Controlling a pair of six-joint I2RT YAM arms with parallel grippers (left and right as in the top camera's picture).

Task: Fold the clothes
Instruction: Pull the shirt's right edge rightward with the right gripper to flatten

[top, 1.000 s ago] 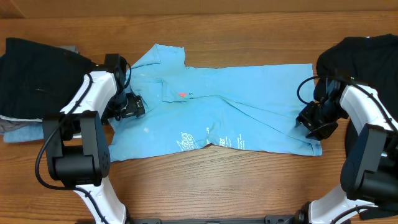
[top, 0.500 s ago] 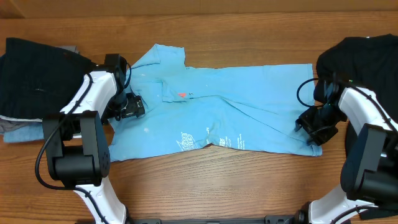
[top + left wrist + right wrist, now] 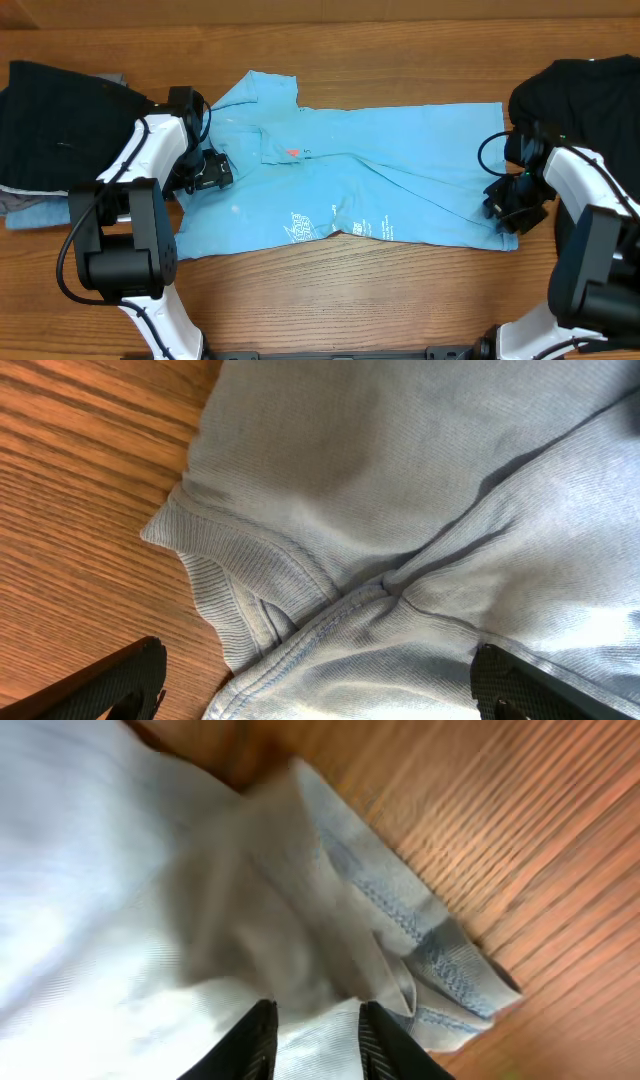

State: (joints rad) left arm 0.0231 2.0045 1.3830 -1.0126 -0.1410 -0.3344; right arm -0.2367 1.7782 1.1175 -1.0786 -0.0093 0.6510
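Observation:
The clothes, a light sky-blue T-shirt (image 3: 340, 190), lie spread flat across the wooden table, with white lettering near the front hem and a small red mark near the collar. My left gripper (image 3: 205, 170) sits low at the shirt's left sleeve seam, jaws wide open. In the left wrist view its fingertips (image 3: 130, 680) straddle the ribbed seam of the shirt (image 3: 400, 510). My right gripper (image 3: 510, 205) is at the shirt's lower right corner. The right wrist view shows its gripper (image 3: 315, 1035) part open over a raised fold of the shirt (image 3: 150, 870) beside the stitched hem (image 3: 420, 930).
A black garment (image 3: 580, 85) lies heaped at the back right, close behind my right arm. At the left is a pile with a black garment (image 3: 60, 120) on top and a dull-blue one (image 3: 40, 212) underneath. Bare table (image 3: 350, 290) runs along the front.
My right gripper has shifted a little right and toward the front over the hem corner, and its jaws have narrowed onto the fabric. The left arm has not moved.

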